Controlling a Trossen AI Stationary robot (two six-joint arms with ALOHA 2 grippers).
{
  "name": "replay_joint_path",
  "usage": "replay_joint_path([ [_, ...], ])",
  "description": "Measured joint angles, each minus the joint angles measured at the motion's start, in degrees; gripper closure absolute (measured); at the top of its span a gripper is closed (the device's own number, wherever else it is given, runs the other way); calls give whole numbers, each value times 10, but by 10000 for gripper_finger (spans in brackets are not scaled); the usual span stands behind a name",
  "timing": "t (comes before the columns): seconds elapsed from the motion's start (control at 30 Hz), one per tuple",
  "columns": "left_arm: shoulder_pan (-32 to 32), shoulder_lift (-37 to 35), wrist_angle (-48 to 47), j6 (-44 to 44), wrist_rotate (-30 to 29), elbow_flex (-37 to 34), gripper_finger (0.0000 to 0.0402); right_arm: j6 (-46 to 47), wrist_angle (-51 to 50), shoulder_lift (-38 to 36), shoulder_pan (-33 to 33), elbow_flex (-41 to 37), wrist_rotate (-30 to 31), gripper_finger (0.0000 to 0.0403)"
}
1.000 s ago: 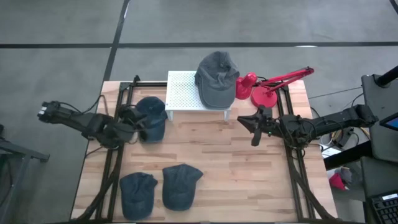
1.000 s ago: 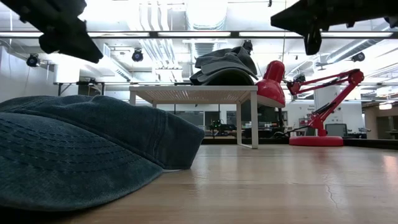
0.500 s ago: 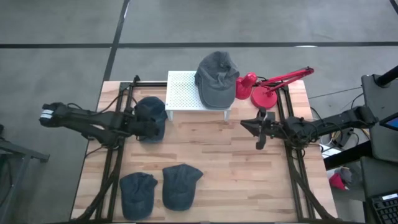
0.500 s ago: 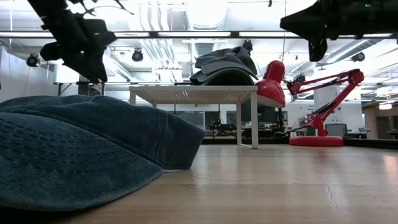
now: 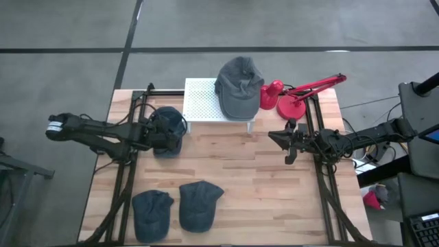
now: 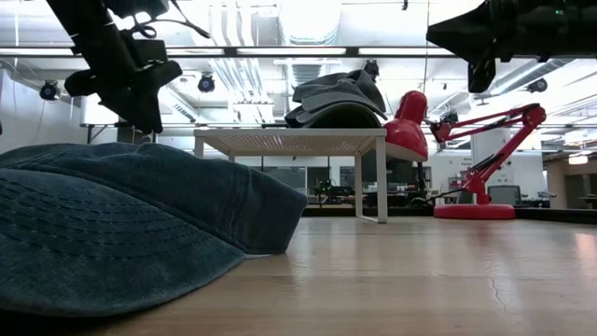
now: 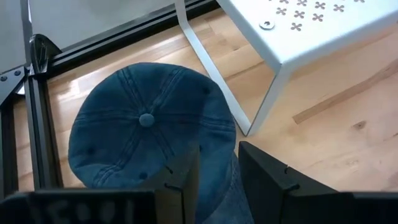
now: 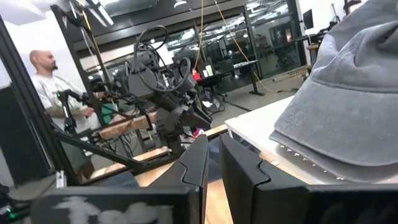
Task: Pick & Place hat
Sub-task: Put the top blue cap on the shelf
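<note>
Wooden planks make up the desk (image 5: 247,178) under us, with grey floor around it. Our left claw (image 7: 214,177) hangs directly over the dark blue hat (image 7: 146,143) that lies at the desk's left rear, beside a leg of the white perforated stand (image 5: 206,99); the fingers (image 7: 183,180) are slightly parted, one above the crown and one just past its edge, gripping nothing. In the low view the left claw (image 6: 140,89) shows above the desk.

A grey hat (image 5: 239,86) sits on the stand's right end, overhanging it. Just right of that is a red lamp (image 5: 295,96). Two more blue hats (image 5: 177,207) lie side by side near the front edge, touching or nearly so.

Our right claw (image 5: 289,142) hovers over the desk's right side, in front of the lamp, its fingers (image 8: 239,168) nearly together with only a narrow gap, holding nothing. Its wrist view shows the grey hat close up and a person (image 8: 59,99) in a pale shirt in the room beyond. We can see partly readable white lettering on our right claw.
</note>
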Motion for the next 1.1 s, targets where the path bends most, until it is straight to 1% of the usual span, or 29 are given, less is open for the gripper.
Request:
replay_joint_path([
  [0.1, 0, 0, 1, -1, 8, 0, 285, -10, 0, -1, 0, -1, -4, 365],
  [0.23, 0, 0, 5, -19, 28, 0, 278, -9, 0, -1, 0, -10, -44, 365],
  [0.37, 3, 0, 6, -32, 38, 0, 262, 2, -1, -1, 0, -20, -43, 365],
  [0.77, 29, 0, 5, -44, 48, 0, 190, 3, -16, -1, 0, -27, -41, 365],
  [0.87, 33, 0, 5, -44, 54, -1, 181, 3, -36, -1, 0, -27, -40, 365],
  [1.0, 40, 0, 5, -45, 61, -1, 179, 3, -62, -1, 0, -27, -40, 365],
  [1.1, 47, 0, 5, -47, 64, -1, 179, 27, -51, -1, 0, -25, -40, 365],
])
